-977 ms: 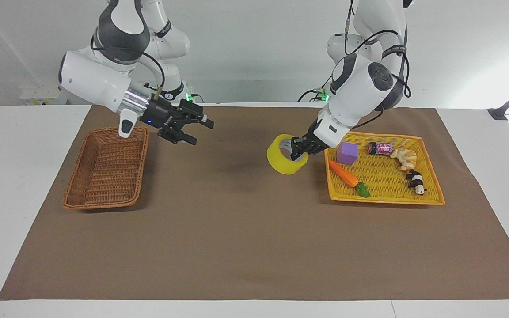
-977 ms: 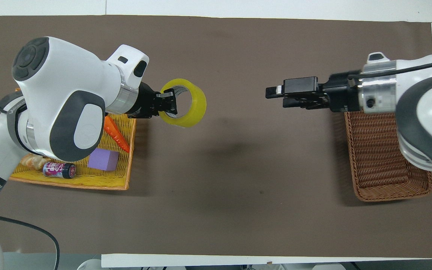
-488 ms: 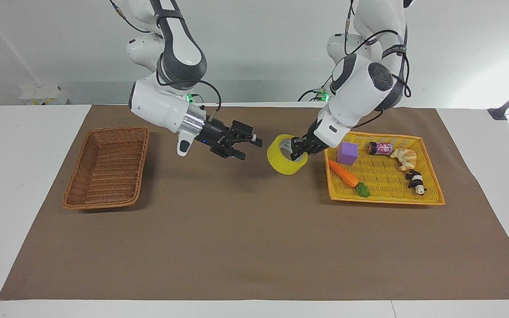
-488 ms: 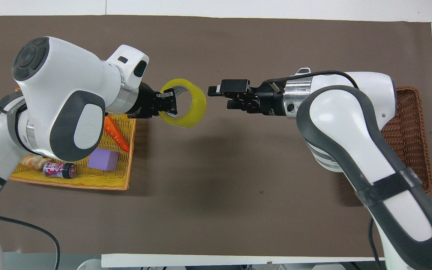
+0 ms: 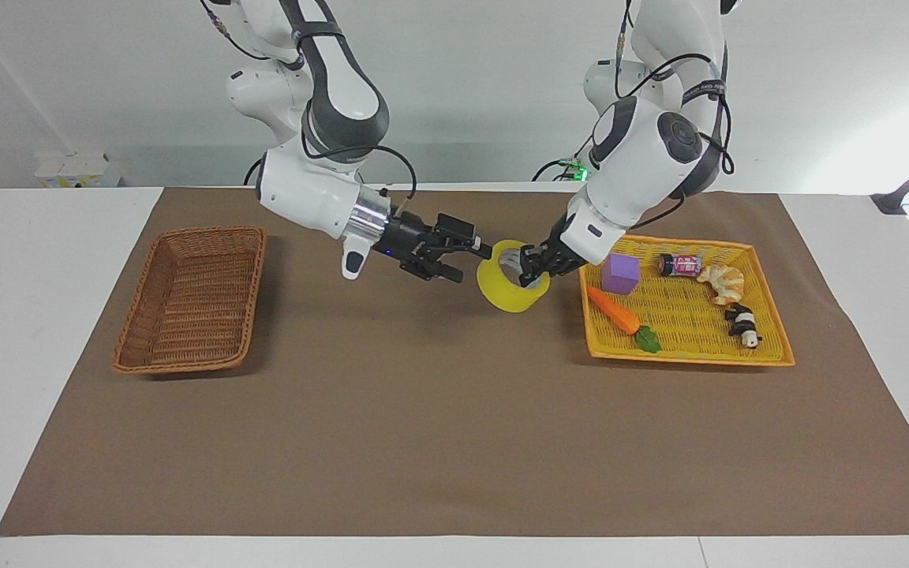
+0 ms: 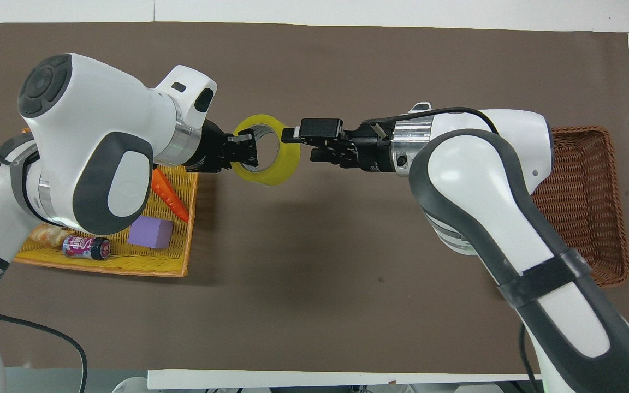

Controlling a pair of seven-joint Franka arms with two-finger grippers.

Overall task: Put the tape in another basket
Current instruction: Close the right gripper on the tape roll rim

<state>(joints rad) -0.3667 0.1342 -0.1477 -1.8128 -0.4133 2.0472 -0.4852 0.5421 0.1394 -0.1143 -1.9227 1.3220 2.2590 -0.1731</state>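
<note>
Holding the tape [image 5: 508, 285] up over the brown mat [image 5: 454, 442], the left hand [image 5: 531, 268] is clamped on the roll's wall at the side toward the tray [image 5: 687, 353], one finger inside the core and one outside. The roll hangs tilted above bare mat, just off the tray's edge nearest the middle of the desk [image 5: 44, 331].

The right hand [image 5: 466, 260] reaches in from the other end, level with the roll. Its fingers stand apart, the upper one at the roll's rim and the lower one just beside its outer wall; from above that upper fingertip [image 6: 290, 133] overlaps the yellow rim. Whether it touches cannot be told.

The basket [image 5: 186, 347] sits toward the right arm's end of the desk, well apart from the roll, with a wide strip of open mat between them. The mat farther from the robots is open too, out to its edge.

In the tray lie a carrot [image 5: 615, 310] along the edge closest to the tape, a purple block [image 5: 620, 274], a small can [image 5: 680, 265], a pastry [image 5: 723, 282] and a black-and-white toy [image 5: 742, 324]. The left arm's wrist hangs over the tray's corner nearest the roll.
</note>
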